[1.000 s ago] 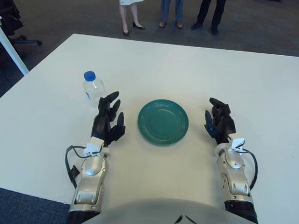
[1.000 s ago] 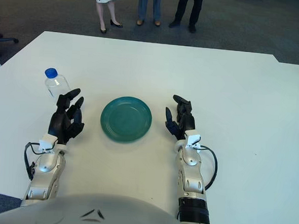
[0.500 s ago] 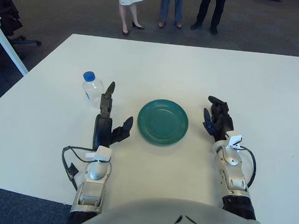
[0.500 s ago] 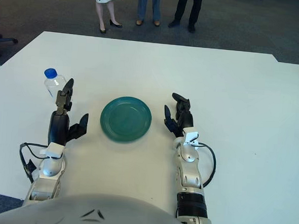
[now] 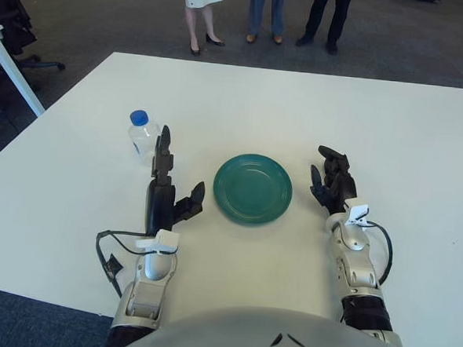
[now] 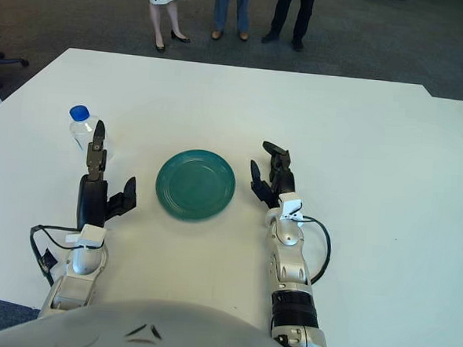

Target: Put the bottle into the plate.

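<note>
A small clear bottle [image 5: 143,137] with a blue cap stands upright on the white table [image 5: 244,96], left of the round green plate [image 5: 252,189]. My left hand [image 5: 168,181] is just right of the bottle and slightly nearer to me, turned edge-on with its fingers stretched forward and thumb out toward the plate. It is open and holds nothing; its fingertips reach level with the bottle's side. My right hand [image 5: 331,183] shows to the right of the plate, open with loosely bent fingers.
Three people stand beyond the table's far edge [image 5: 257,18]. An office chair [image 5: 12,26] and the corner of another white table [image 5: 6,61] are at the far left. The plate holds nothing.
My left hand has turned slightly and extended its fingers forward beside the bottle. My right hand has edged slightly forward. Bottle and plate have not moved.
</note>
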Controlling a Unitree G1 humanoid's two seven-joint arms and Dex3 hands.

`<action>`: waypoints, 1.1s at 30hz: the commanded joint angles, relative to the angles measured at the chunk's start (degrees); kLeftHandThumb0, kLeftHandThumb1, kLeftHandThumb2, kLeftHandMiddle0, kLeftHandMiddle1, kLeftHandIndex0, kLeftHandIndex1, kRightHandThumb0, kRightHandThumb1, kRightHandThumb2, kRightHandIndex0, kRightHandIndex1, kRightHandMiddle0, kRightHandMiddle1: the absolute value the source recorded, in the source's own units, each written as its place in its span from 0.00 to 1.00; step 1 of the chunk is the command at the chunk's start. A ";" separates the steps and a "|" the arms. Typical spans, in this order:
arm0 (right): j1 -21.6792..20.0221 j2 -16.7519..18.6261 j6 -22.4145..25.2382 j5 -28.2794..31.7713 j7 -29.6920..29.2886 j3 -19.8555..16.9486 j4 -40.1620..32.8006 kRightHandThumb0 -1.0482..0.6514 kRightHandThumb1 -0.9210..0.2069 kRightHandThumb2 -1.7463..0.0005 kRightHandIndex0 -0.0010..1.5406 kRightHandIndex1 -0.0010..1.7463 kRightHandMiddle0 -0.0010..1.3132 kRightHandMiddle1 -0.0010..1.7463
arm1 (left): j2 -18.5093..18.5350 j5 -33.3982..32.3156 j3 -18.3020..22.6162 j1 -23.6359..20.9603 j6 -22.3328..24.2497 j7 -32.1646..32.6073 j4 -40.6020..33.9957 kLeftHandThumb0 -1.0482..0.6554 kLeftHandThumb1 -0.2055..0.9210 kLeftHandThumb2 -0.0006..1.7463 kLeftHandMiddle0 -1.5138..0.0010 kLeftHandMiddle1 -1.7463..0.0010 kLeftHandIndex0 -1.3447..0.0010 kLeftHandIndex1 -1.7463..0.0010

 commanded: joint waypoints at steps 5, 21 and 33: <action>0.65 0.38 2.85 -0.41 -0.68 0.22 4.05 0.31 0.00 0.72 0.38 0.03 0.01 0.51 | -3.18 1.83 -0.44 0.02 2.72 4.09 -1.30 0.00 1.00 0.51 1.00 1.00 1.00 1.00; -0.51 -0.04 1.28 0.39 0.04 -0.29 7.15 0.31 0.00 0.73 0.38 0.02 0.01 0.51 | -4.42 9.89 -0.69 -3.05 4.29 24.40 3.89 0.00 1.00 0.49 1.00 1.00 1.00 1.00; -1.28 -0.99 -0.53 0.99 0.57 -1.44 10.08 0.28 0.00 0.74 0.36 0.01 0.01 0.52 | -1.62 18.05 -1.83 -9.77 -0.04 42.73 12.87 0.08 0.98 0.13 1.00 1.00 1.00 1.00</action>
